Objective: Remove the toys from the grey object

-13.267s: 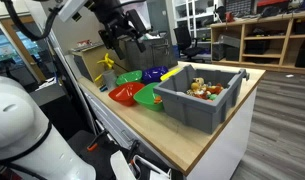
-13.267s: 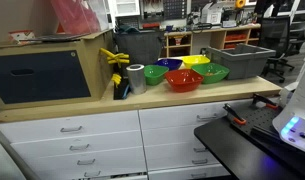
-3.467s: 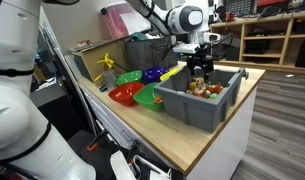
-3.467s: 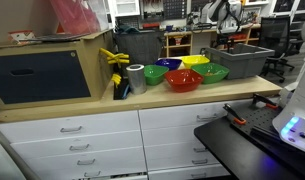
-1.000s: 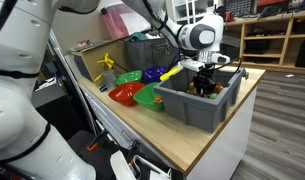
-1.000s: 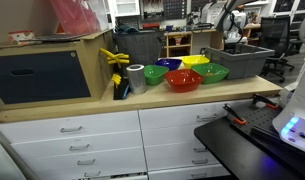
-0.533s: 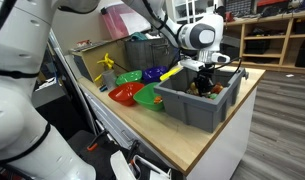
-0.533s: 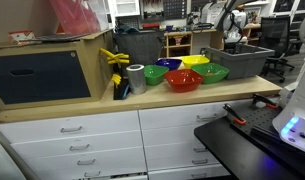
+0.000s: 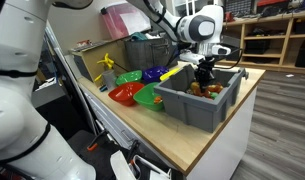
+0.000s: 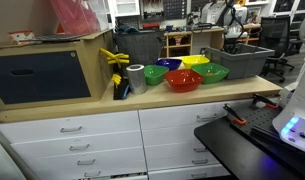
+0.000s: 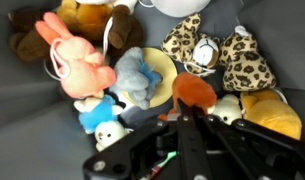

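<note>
In an exterior view, you are holding the hand low over the grey bin. The bin is sitting near the end of the surface, with the toys heaped inside it. A red bowl and a green bowl are lying just beside the bin, on the side you would likely be swinging toward.

In an exterior view from across the room, the grey bin is standing behind the green bowl, and the hand is showing too small to read.

In the wrist view, the hand is closed, its tips meeting at an orange toy — whether they are actually pinching it I cannot tell. Judging from this, you should be lifting straight up and slowly, checking that the orange toy is coming along. A pink rabbit and a blue-and-white toy are lying close by and may be dragging with it. Be clearing the bin's tall wall before moving sideways — the bowls are crowding that side.
</note>
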`<act>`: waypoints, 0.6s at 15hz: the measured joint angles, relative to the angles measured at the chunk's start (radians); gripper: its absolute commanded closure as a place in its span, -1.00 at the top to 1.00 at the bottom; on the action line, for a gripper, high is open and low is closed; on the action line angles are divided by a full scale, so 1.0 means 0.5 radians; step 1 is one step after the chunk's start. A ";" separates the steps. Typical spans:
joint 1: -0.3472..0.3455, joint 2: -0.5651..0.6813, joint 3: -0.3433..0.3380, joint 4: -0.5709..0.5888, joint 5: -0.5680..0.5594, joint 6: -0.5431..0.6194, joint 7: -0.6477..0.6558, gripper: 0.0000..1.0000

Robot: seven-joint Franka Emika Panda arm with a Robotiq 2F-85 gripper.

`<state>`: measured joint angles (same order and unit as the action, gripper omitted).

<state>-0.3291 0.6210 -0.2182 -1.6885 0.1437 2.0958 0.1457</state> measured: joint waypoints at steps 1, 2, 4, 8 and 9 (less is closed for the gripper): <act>0.001 -0.022 0.000 -0.001 0.000 0.000 0.000 -0.97; 0.002 -0.043 0.000 -0.003 0.000 0.000 0.000 -0.97; 0.004 -0.085 0.000 -0.007 0.000 0.000 -0.001 -0.97; 0.016 -0.165 0.000 -0.009 -0.001 -0.012 -0.001 -0.97; 0.020 -0.183 0.000 -0.005 -0.001 -0.038 -0.001 -0.97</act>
<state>-0.3190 0.5293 -0.2182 -1.6911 0.1433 2.0768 0.1453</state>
